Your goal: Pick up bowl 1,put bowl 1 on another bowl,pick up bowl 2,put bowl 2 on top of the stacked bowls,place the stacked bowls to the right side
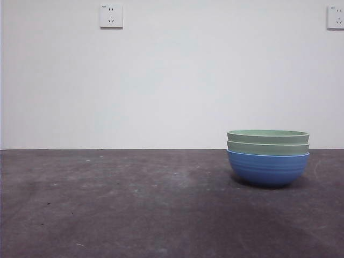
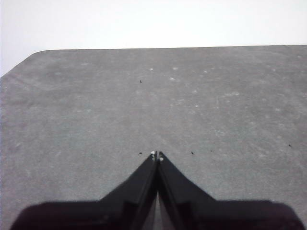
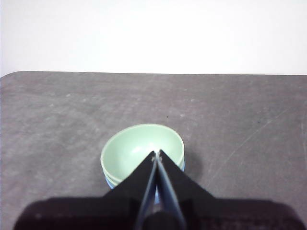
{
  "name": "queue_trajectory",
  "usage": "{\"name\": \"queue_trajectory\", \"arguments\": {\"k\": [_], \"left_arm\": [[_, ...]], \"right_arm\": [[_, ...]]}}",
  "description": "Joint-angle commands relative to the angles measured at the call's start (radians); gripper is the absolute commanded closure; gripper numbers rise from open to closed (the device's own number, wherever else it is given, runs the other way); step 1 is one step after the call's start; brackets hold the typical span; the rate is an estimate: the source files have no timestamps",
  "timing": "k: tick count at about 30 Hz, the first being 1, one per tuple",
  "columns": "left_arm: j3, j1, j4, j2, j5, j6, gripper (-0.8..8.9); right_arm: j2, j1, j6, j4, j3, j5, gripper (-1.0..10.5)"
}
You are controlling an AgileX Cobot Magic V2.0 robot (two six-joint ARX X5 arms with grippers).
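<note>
The stacked bowls stand on the table at the right of the front view: a blue ribbed bowl (image 1: 267, 169) at the bottom with two pale green bowls (image 1: 267, 141) nested in it. In the right wrist view the top green bowl (image 3: 139, 147) lies just beyond my right gripper (image 3: 157, 155), which is shut, holds nothing and hangs apart from the bowls. My left gripper (image 2: 157, 155) is shut over bare table, holding nothing. Neither arm shows in the front view.
The dark grey table (image 1: 118, 204) runs to a white wall with two sockets (image 1: 111, 16). The table's far edge and a rounded corner (image 2: 33, 55) show in the left wrist view.
</note>
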Motion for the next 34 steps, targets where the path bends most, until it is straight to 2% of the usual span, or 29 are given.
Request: {"name": "queue_trajectory", "arguments": {"k": [1, 4, 11, 17, 24, 27, 34], "left_arm": [[-0.014, 0.003, 0.000, -0.003, -0.002, -0.007, 8.17], [-0.014, 0.003, 0.000, -0.003, -0.002, -0.007, 8.17], [-0.014, 0.003, 0.000, -0.003, -0.002, -0.007, 8.17], [-0.014, 0.003, 0.000, -0.003, -0.002, -0.007, 8.17], [-0.014, 0.003, 0.000, -0.003, -0.002, -0.007, 8.17], [-0.014, 0.003, 0.000, -0.003, -0.002, -0.007, 8.17], [-0.014, 0.003, 0.000, -0.003, -0.002, -0.007, 8.17]], "right_arm": [[-0.069, -0.001, 0.010, 0.098, -0.127, 0.003, 9.4], [-0.139, 0.000, 0.010, 0.148, -0.225, 0.003, 9.4], [-0.233, 0.000, 0.011, 0.151, -0.348, 0.003, 9.4], [-0.278, 0.000, 0.060, 0.150, -0.419, 0.003, 9.4], [-0.293, 0.000, 0.074, 0.123, -0.424, 0.003, 9.4], [-0.293, 0.000, 0.114, 0.126, -0.424, 0.003, 9.4], [-0.293, 0.000, 0.114, 0.127, -0.424, 0.003, 9.4]]}}
